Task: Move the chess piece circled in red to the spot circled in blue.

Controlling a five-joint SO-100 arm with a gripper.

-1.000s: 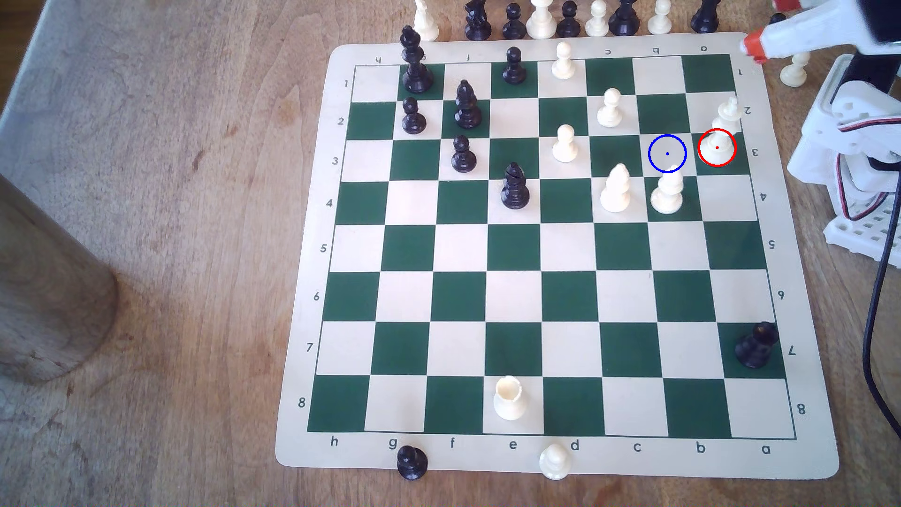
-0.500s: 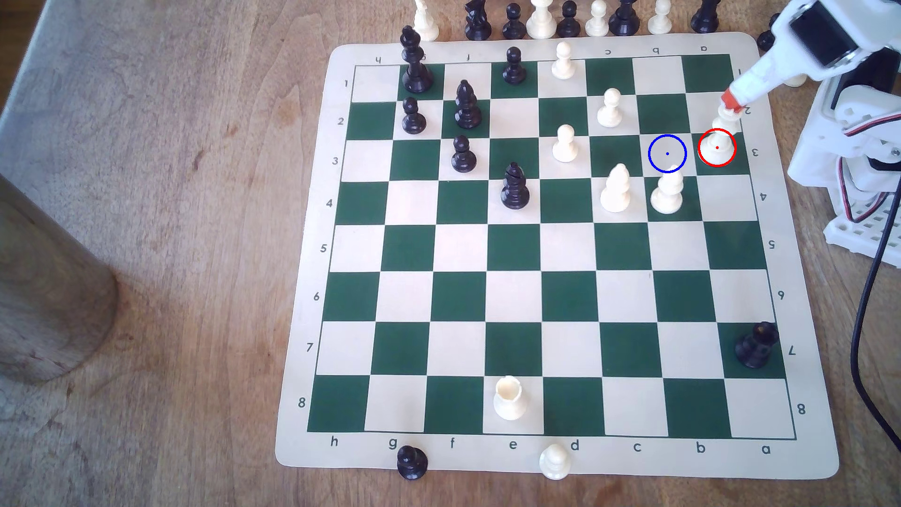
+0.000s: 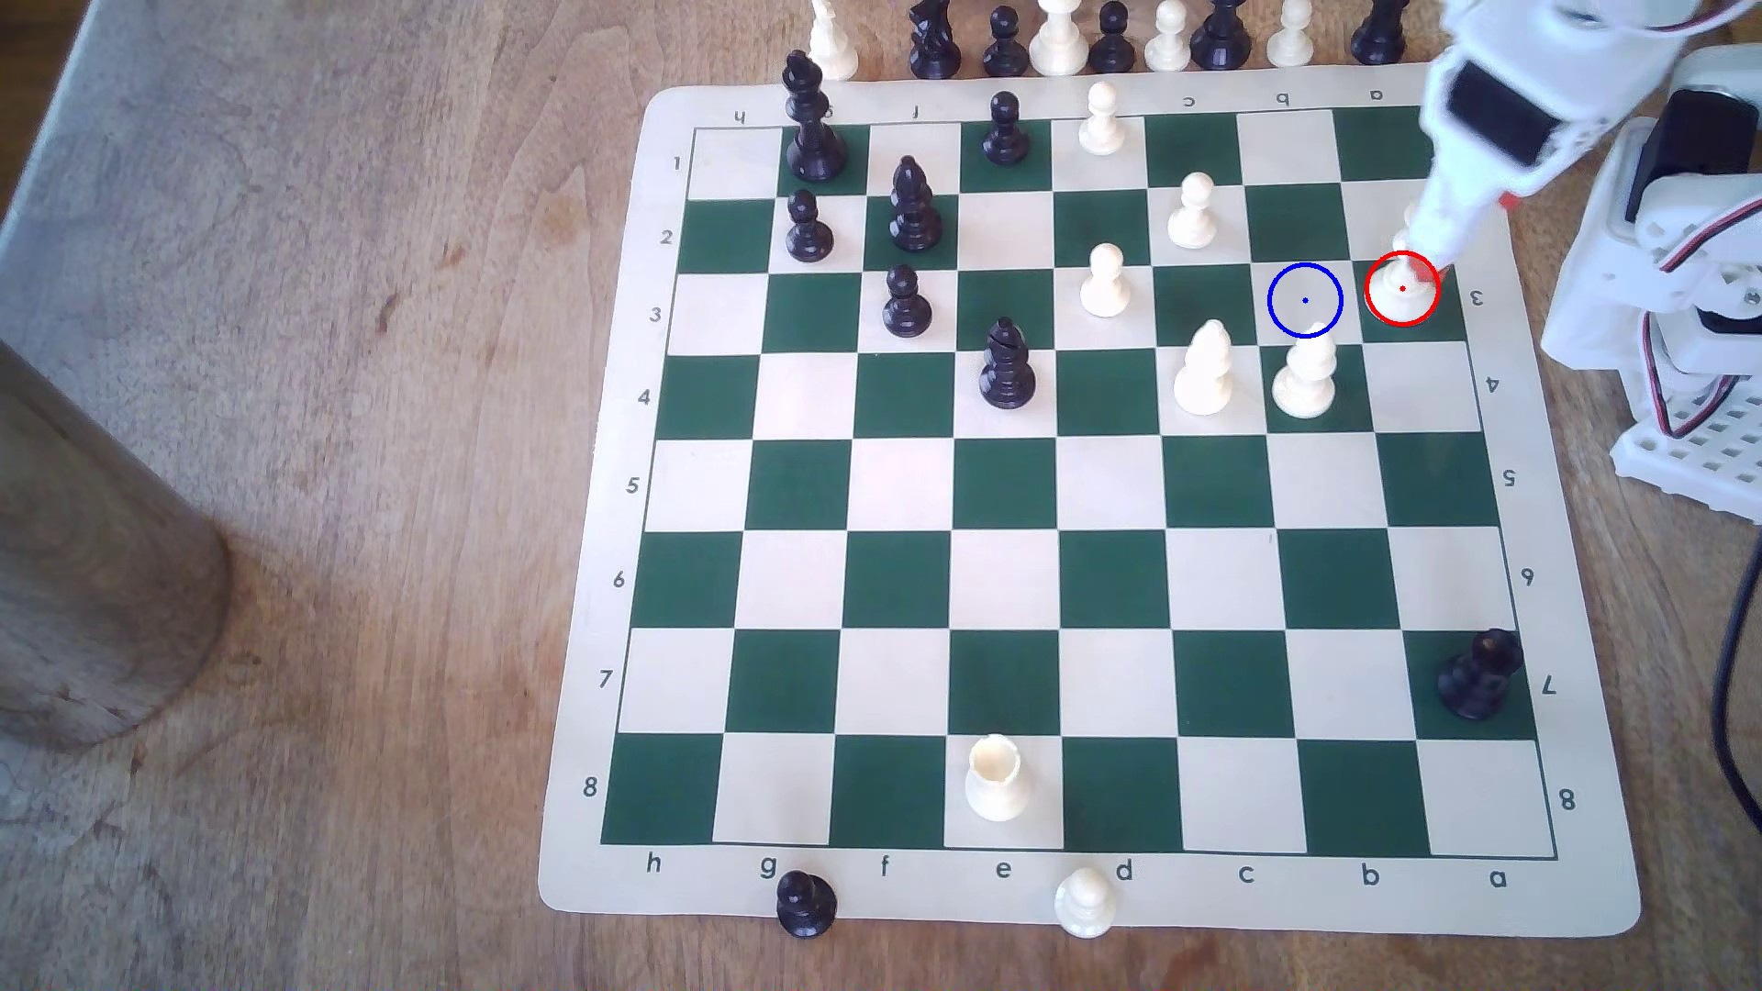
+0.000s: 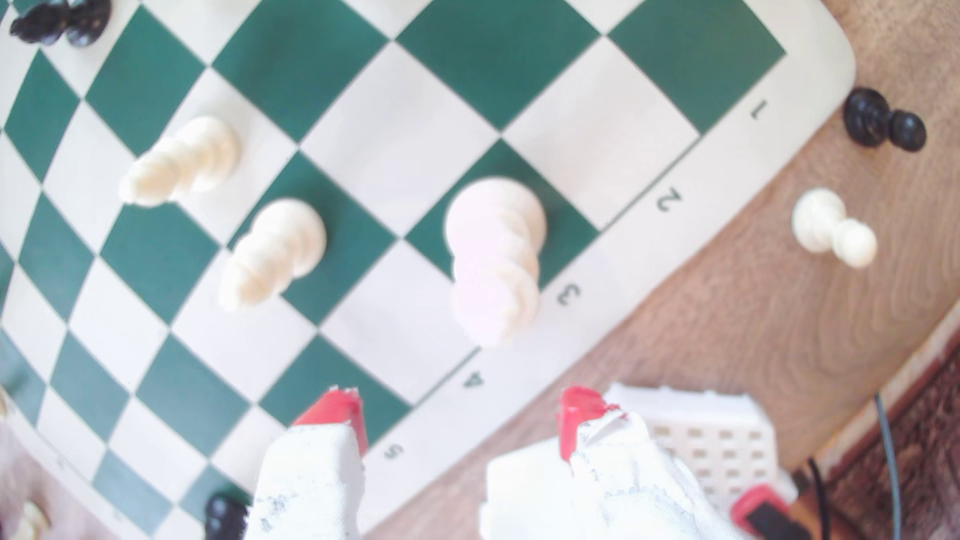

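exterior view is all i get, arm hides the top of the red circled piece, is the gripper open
Observer: Yes, in the wrist view the gripper is open, red fingertips well apart.
Operator: piece between them yet
Observer: No, the chess piece circled in red stands ahead of the tips, not between them.
Operator: anything behind the arm
Observer: A white pawn and a black pawn stand off the board on the table.

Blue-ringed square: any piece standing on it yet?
No. In the exterior view the blue-ringed square is bare, and the red-circled white piece stands on the green square beside it, under the open gripper.
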